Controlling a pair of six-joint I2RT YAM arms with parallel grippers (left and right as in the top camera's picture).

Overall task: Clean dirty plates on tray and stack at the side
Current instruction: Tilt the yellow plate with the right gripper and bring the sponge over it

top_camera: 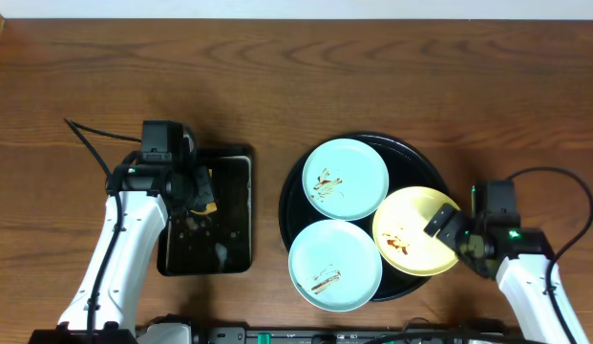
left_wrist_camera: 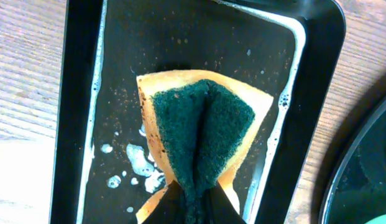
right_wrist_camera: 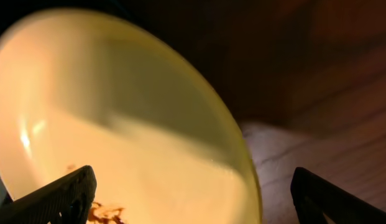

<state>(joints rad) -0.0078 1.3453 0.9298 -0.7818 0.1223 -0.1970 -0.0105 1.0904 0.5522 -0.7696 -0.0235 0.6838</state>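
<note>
Jaws of the left gripper [left_wrist_camera: 200, 210] clamp the sponge [left_wrist_camera: 202, 134], the right gripper's [top_camera: 449, 237] gape at the yellow plate [top_camera: 409, 239], and all three plates [top_camera: 346, 179] sit smeared on the tray [top_camera: 420, 162], unstacked.

Setting: robot test bench, lab-like. Two white arms [top_camera: 119, 248] with trailing black cables [top_camera: 84, 137] sit at a wood-grain table [top_camera: 277, 76]. Smeared plates [top_camera: 346, 179] are set on a black tray [top_camera: 420, 162], and a sponge [left_wrist_camera: 202, 137] is held over a second tray [top_camera: 234, 229].

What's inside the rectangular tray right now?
A sponge, green side up, pinched in the left gripper, and white suds on the rectangular tray floor. Whether the sponge touches the floor, and what's beneath it, is hidden.
</note>
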